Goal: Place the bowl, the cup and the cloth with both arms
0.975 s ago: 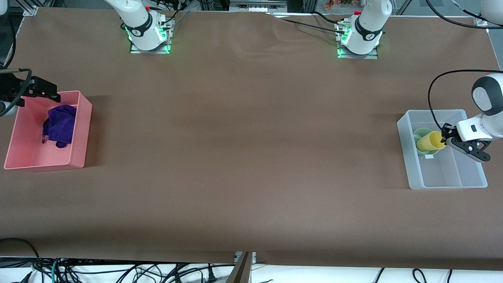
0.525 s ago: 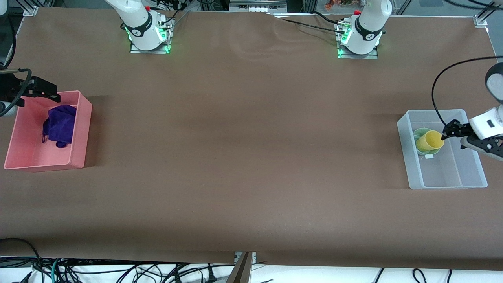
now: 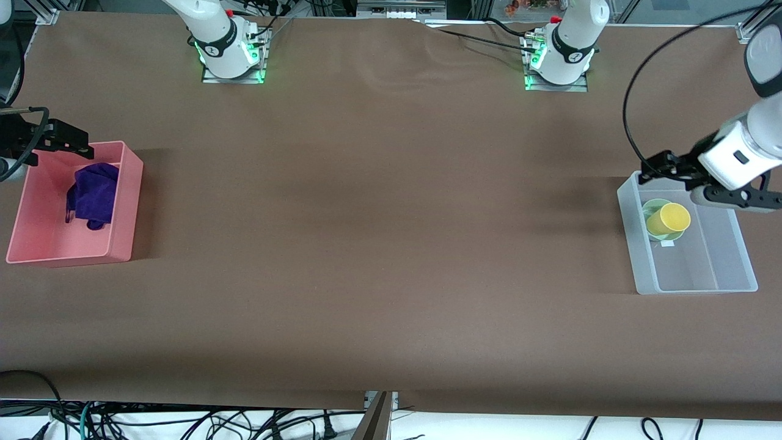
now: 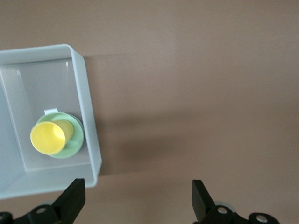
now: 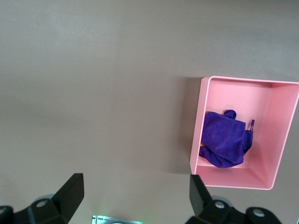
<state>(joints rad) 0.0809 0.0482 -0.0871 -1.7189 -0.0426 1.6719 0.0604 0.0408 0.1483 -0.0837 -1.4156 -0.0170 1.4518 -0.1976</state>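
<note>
The yellow cup (image 3: 669,220) stands tilted inside the mint-green bowl (image 3: 651,208), in the clear bin (image 3: 702,269) at the left arm's end of the table. Both show in the left wrist view, cup (image 4: 48,138) in bowl (image 4: 74,142). My left gripper (image 3: 667,182) is open and empty, raised above the bin's edge (image 4: 138,189). The purple cloth (image 3: 95,194) lies in the pink bin (image 3: 122,201); it also shows in the right wrist view (image 5: 224,144). My right gripper (image 3: 73,143) is open and empty, held high beside the pink bin (image 5: 135,183).
The brown table (image 3: 379,244) stretches between the two bins. The arm bases (image 3: 232,55) (image 3: 559,61) stand along its edge farthest from the front camera. Cables hang below the edge nearest the front camera.
My left gripper has let go of the cup's rim, opened and risen away from it. The cup stays in the bowl. The right arm has not moved.
</note>
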